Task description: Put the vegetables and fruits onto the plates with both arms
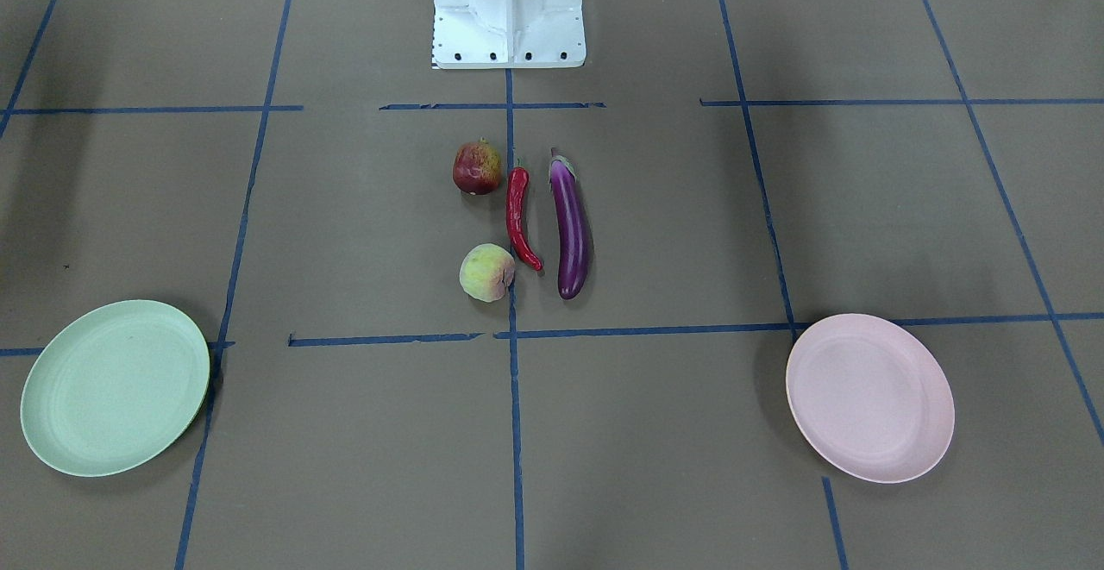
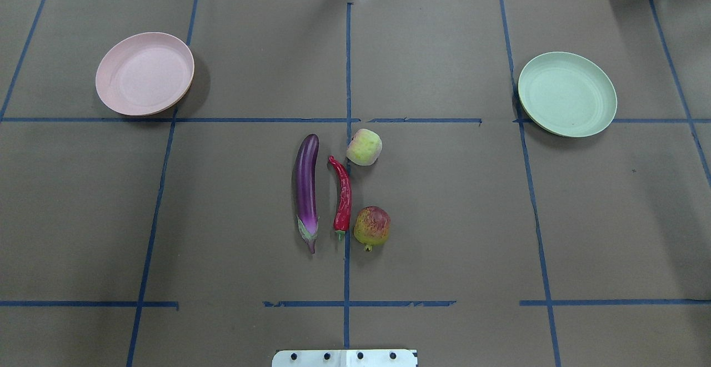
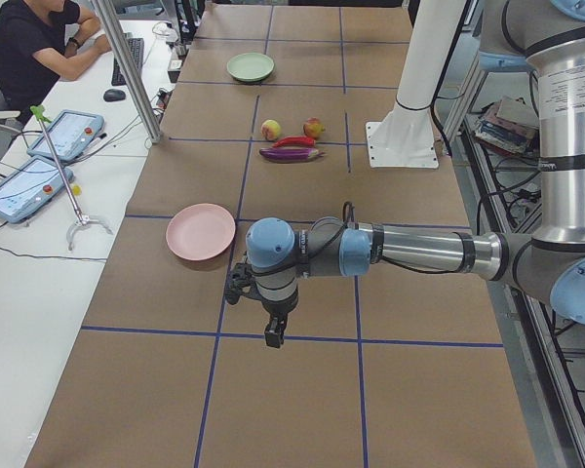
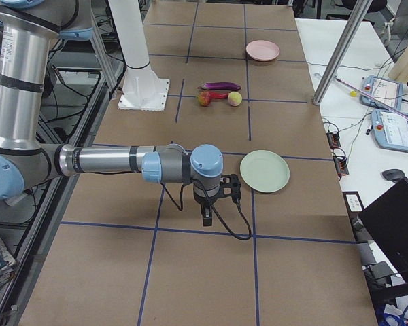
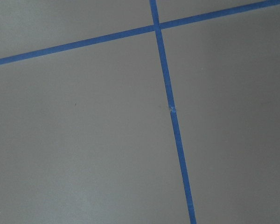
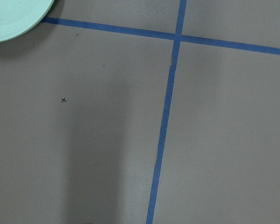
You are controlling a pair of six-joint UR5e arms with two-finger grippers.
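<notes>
The purple eggplant point(image 2: 306, 186), red chili point(image 2: 343, 195), pomegranate point(image 2: 371, 226) and peach point(image 2: 364, 146) lie close together at the table's middle. The pink plate point(image 2: 144, 74) sits far left and the green plate point(image 2: 567, 94) far right, both with nothing on them. My left gripper point(image 3: 273, 334) hangs over the table, outward of the pink plate point(image 3: 201, 231). My right gripper point(image 4: 207, 217) hangs near the green plate point(image 4: 264, 170). I cannot tell whether either is open or shut. The right wrist view shows the green plate's edge point(image 6: 14, 18); the left wrist view shows only paper and tape.
The white robot base point(image 1: 509, 9) stands on the near side of the produce. Blue tape lines point(image 2: 347, 78) grid the brown paper. A side table with tablets point(image 3: 39, 161), a metal post point(image 3: 127, 68) and a seated person point(image 3: 34, 44) lies along the far edge.
</notes>
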